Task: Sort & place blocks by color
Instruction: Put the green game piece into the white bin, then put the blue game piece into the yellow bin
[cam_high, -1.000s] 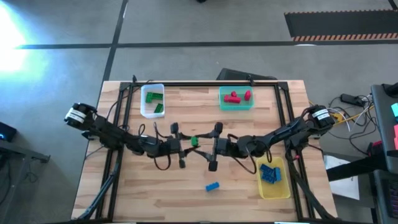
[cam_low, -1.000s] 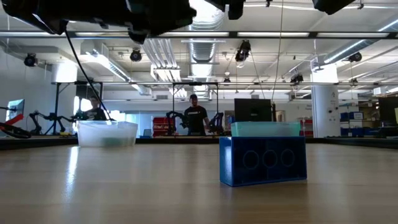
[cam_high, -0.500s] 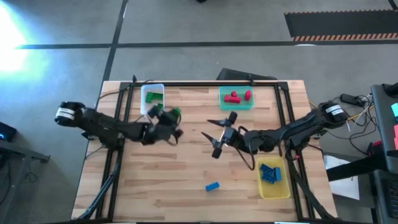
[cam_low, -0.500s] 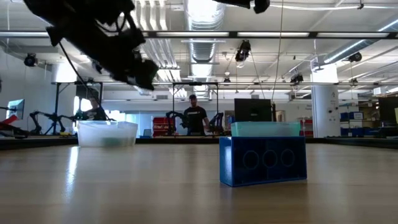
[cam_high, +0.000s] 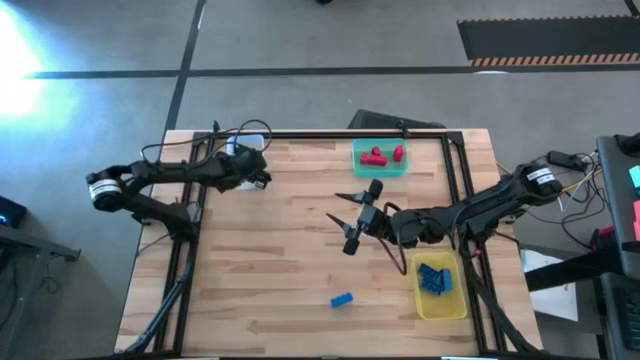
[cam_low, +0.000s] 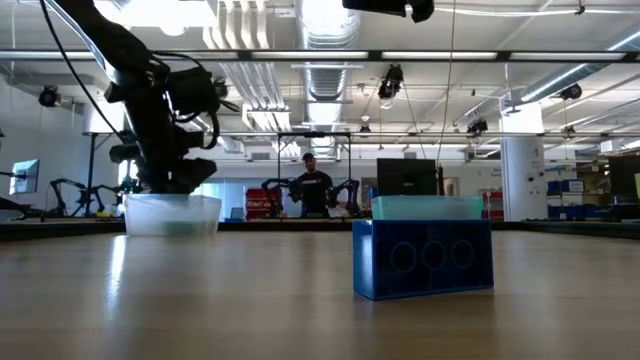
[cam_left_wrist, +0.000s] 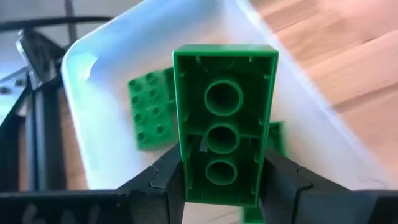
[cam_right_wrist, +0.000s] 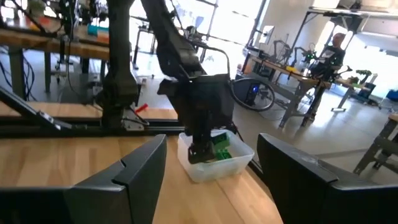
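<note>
My left gripper (cam_high: 252, 170) hovers over the clear bin (cam_high: 236, 150) at the table's far left and is shut on a green block (cam_left_wrist: 225, 112). The block's hollow underside faces the wrist camera. Three more green blocks (cam_left_wrist: 148, 112) lie in the bin below it. My right gripper (cam_high: 350, 215) hangs open above the table's middle, touching nothing. A single blue block (cam_high: 342, 299) lies on its long side on the table near the near edge; it stands large in the low view (cam_low: 422, 258). My left gripper pinches the green block by its two long side walls, near one end (cam_left_wrist: 189, 177), one finger (cam_left_wrist: 166, 177) on each side. The fingers point down, and the block is lifted clear above the clear bin (cam_left_wrist: 93, 68), its free end reaching forward past the fingertips.
A teal bin (cam_high: 380, 158) with red blocks (cam_high: 376, 154) stands at the far edge, right of centre. A yellow bin (cam_high: 440, 300) with blue blocks (cam_high: 432, 278) sits near the right edge. Bare wood lies across the middle and near left. People stand in the room beyond.
My left gripper has carried the green block from the table's middle toward the far left edge, ending over the clear bin with the fingers turned downward. My right gripper drew back a little toward the right and far edge, then kept still.
</note>
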